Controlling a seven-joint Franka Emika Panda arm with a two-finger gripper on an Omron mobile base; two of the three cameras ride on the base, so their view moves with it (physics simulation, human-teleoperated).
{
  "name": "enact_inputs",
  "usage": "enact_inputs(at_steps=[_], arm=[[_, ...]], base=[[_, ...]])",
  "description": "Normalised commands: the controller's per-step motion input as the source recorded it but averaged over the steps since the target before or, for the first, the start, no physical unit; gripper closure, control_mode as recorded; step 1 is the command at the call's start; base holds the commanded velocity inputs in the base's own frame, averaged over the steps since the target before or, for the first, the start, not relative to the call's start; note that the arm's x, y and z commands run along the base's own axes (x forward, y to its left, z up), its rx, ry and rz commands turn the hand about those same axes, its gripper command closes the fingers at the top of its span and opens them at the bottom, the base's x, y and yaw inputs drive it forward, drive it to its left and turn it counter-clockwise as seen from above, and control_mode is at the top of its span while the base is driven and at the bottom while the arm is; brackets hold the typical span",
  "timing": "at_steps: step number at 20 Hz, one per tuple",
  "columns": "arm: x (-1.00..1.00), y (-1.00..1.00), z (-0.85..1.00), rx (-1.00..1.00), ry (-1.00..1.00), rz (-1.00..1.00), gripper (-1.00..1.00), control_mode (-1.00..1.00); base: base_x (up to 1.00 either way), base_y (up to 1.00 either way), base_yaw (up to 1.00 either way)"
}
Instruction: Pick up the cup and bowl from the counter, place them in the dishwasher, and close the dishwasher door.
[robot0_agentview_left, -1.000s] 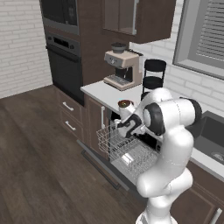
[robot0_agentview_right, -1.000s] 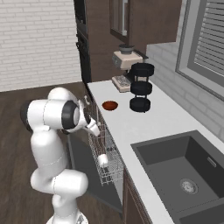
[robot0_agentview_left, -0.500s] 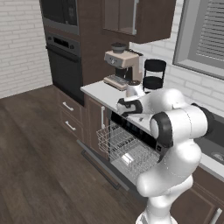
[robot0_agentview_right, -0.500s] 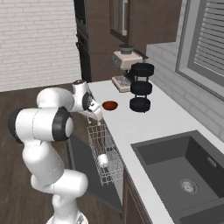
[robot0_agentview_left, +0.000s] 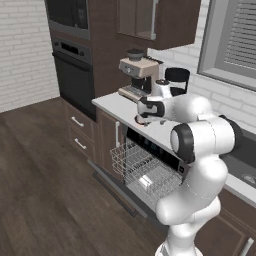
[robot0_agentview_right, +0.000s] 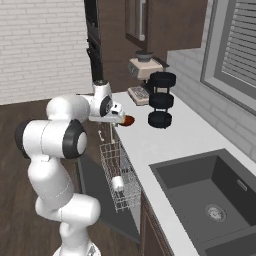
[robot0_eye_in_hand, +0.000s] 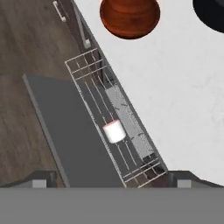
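The robot's arm (robot0_agentview_left: 200, 165) is built of glossy white, rounded, bulbous segments joined by dark grey-black ring joints, with a smaller white wrist link bearing a black round cap.

A home kitchen: a black wall oven (robot0_agentview_left: 75, 75) at ten o'clock, a coffee machine (robot0_agentview_left: 136, 75) on the countertop (robot0_agentview_right: 185, 135), a dark sink (robot0_agentview_right: 210, 195) at four o'clock, an open dishwasher (robot0_agentview_left: 145, 170).

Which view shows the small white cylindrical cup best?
The hand view: the small white cylindrical cup lies on its side in the white wire rack, unobstructed from above. The right base view shows it smaller; the left base view shows a pale sliver.
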Motion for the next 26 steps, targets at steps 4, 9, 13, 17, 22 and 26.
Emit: enact_inputs(at_steps=[4, 9, 13, 17, 22, 26], arm=[[0.37, 0.01, 0.0, -0.11, -0.19, 0.22, -1.0, -1.0], [0.66, 0.03, -0.01, -0.15, -0.09, 0.13, -1.0, -1.0], [0.58, 0.41, -0.04, -0.22, 0.11, 0.04, -1.0, -1.0], [0.48, 0.48, 0.0, -0.14, 0.23, 0.0, -1.0, -1.0], [0.51, 0.06, -0.11, -0.01, -0.02, 0.0, -1.0, -1.0], [0.37, 0.0, -0.42, 0.0, -0.07, 0.0, -1.0, -1.0]], base=[[0.0, 0.0, 0.0], [0.0, 0.0, 0.0], [0.0, 0.0, 0.0], [0.0, 0.0, 0.0], [0.0, 0.0, 0.0], [0.0, 0.0, 0.0]])
